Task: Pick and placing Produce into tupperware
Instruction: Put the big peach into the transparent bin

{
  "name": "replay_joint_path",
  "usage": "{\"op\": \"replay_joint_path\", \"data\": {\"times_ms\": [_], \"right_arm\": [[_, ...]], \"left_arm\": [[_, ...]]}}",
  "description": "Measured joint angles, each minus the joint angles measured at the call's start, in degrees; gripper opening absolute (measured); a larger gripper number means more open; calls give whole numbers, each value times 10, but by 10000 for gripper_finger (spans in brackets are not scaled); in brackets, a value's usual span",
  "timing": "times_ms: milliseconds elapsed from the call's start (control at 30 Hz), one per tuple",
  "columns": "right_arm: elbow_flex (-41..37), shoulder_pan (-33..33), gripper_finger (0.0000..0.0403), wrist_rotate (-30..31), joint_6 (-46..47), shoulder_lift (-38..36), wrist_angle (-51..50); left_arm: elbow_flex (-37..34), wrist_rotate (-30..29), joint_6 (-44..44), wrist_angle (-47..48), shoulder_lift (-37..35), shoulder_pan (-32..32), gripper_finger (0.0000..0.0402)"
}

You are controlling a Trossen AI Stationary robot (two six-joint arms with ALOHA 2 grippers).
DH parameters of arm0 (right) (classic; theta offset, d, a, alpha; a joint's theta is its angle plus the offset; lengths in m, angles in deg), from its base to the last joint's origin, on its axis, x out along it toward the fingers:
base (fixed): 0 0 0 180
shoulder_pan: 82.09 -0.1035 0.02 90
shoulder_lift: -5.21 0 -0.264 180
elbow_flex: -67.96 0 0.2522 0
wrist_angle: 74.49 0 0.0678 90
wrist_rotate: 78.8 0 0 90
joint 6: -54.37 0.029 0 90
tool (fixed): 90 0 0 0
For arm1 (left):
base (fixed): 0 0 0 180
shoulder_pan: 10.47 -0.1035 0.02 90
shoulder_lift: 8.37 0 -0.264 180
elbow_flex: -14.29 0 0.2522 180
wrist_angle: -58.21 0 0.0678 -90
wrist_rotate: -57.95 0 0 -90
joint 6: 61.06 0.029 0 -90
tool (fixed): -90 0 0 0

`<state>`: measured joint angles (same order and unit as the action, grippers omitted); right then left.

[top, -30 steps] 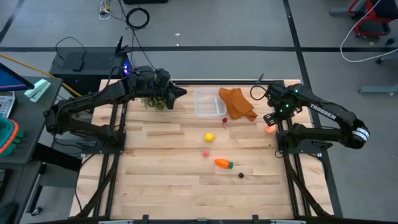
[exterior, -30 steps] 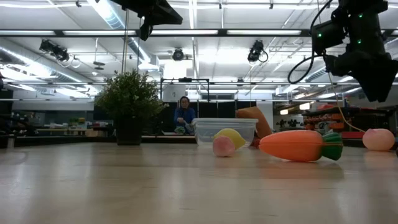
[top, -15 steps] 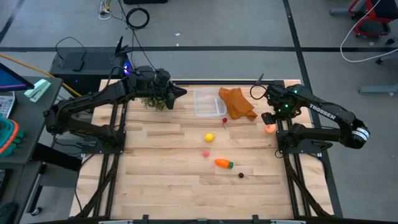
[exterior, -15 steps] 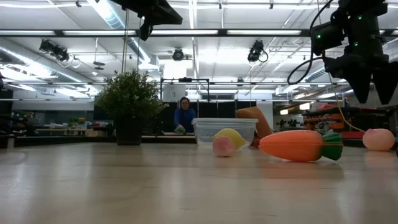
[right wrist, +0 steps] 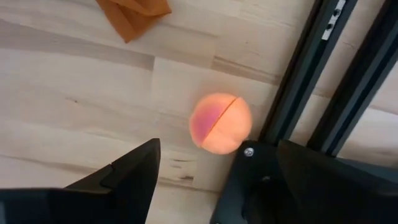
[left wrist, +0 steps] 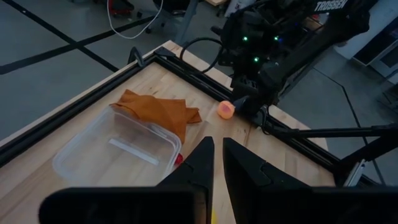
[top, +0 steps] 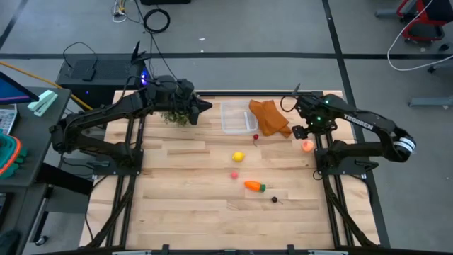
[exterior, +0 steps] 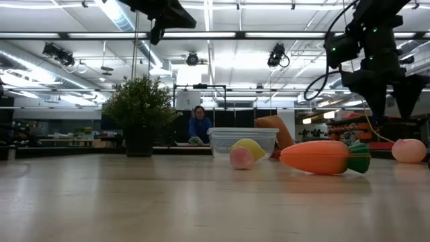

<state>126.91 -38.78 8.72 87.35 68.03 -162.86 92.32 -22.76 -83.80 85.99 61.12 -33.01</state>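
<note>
A pink-orange peach (right wrist: 221,122) lies on the wood at the table's right edge, beside the black frame rail. My right gripper (top: 303,132) hangs open above it, pointing down, a finger on either side and well above it (exterior: 393,107). The clear tupperware (top: 238,117) stands at the far middle. A small red fruit (top: 255,137) lies by its near right corner. A yellow lemon (top: 238,156), a pink fruit (top: 234,174), an orange carrot (top: 253,186) and a dark berry (top: 274,200) lie loose mid-table. My left gripper (top: 205,106) is shut, high up beside the plant.
An orange cloth (top: 269,117) lies crumpled against the tupperware's right side. A bushy green plant (top: 175,115) in a dark pot stands at the far left, under my left arm. Black frame rails (right wrist: 311,74) run along the table's right edge next to the peach.
My right gripper has opened wide, rolled about its own axis and come down a little, shifting slightly toward the table's left over the peach. The peach and the other produce have stayed where they were.
</note>
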Motion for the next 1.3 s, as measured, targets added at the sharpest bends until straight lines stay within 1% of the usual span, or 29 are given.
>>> {"op": "replay_joint_path", "data": {"times_ms": [67,167,233,433,500,633,767,967,1033,1133,1300], "right_arm": [[-4,0,291,6,0,12,7],[-25,0,292,-3,3,24,19],[-22,-4,291,-1,11,28,38],[-42,-9,286,-2,49,23,62],[-53,-20,285,-3,75,19,79],[-81,-64,285,-4,129,13,115],[-104,-107,284,21,192,14,140],[-109,-139,284,74,267,14,145],[-109,-144,284,77,270,14,145],[-109,-151,284,61,269,15,145],[-109,-177,284,51,242,15,146]], "left_arm": [[0,0,0,7,0,0,36],[0,0,0,12,0,0,35],[0,0,0,11,0,0,36],[0,0,-1,12,0,0,43],[0,0,-1,12,0,0,42],[0,0,-1,14,0,0,38],[0,0,-1,14,0,0,35],[0,0,0,13,0,0,41],[0,0,0,13,0,0,43],[0,0,0,13,0,0,42],[0,0,0,13,0,0,37]]}}
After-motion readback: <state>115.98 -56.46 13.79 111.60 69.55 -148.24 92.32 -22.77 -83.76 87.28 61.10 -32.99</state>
